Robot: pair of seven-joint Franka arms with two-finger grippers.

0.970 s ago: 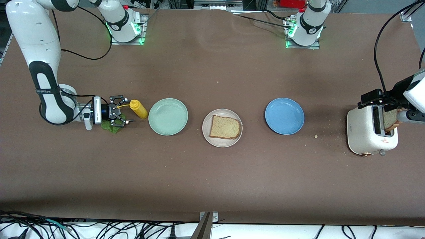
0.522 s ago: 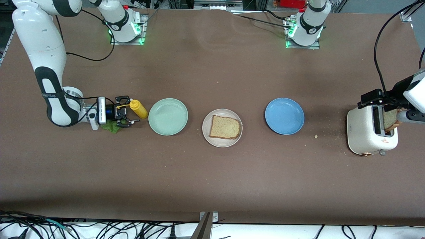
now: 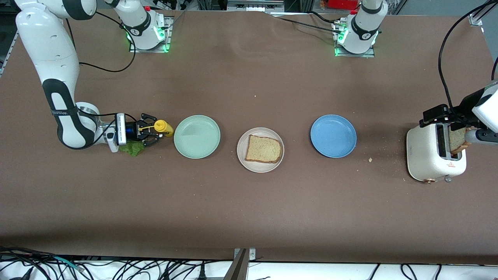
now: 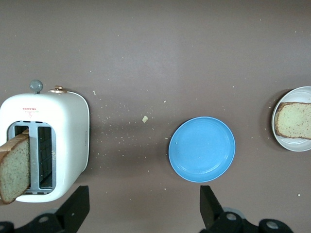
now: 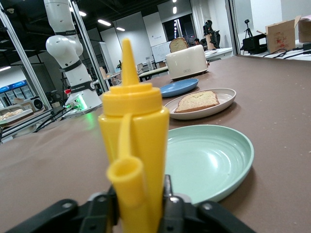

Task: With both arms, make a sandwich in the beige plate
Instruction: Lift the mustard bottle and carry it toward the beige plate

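One slice of brown bread (image 3: 263, 149) lies on the beige plate (image 3: 249, 165) at mid-table. A second slice (image 3: 457, 140) stands in the white toaster (image 3: 428, 159) at the left arm's end. The green lettuce leaf (image 3: 132, 148) lies on the table under the right wrist. My right gripper (image 3: 153, 130) is low at the table, closing on a yellow squeeze bottle (image 5: 133, 131) with a finger on each side. My left gripper (image 4: 141, 213) hangs open over the table beside the toaster (image 4: 68, 136), holding nothing.
A mint-green plate (image 3: 197, 136) sits beside the bottle (image 3: 165, 127), toward the beige plate. A blue plate (image 3: 333, 136) lies between the beige plate and the toaster. Crumbs dot the table near the toaster.
My right gripper has slid toward the mint-green plate, past the lettuce, and its fingers are closing on the yellow bottle. The left arm has not moved.
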